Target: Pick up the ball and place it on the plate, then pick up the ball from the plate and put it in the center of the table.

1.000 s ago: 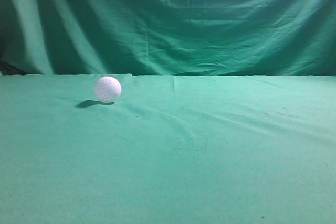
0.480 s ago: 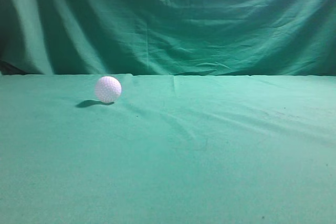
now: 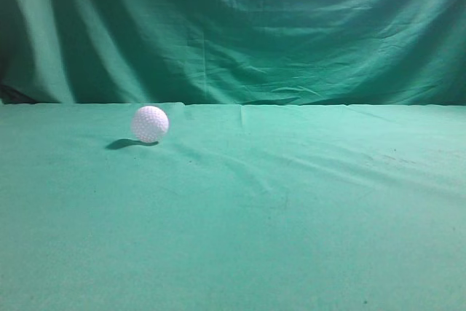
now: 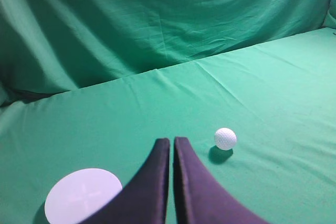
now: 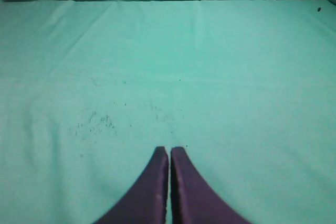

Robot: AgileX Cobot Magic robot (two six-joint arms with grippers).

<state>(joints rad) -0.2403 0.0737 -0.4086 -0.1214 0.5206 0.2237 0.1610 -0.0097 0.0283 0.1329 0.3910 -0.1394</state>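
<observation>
The white dimpled ball [image 3: 150,123] rests on the green cloth table [image 3: 291,209], left of the middle and towards the back. In the left wrist view the ball [image 4: 225,138] lies ahead and to the right of my left gripper [image 4: 171,141], which is shut and empty. A flat white round plate [image 4: 79,196] lies on the cloth at the lower left of that view, beside the left finger. My right gripper [image 5: 169,150] is shut and empty over bare cloth. Neither gripper nor the plate shows in the exterior view.
A draped green curtain [image 3: 233,27] hangs behind the table's far edge. The cloth has slight wrinkles and some small dark specks [image 5: 94,121] ahead of the right gripper.
</observation>
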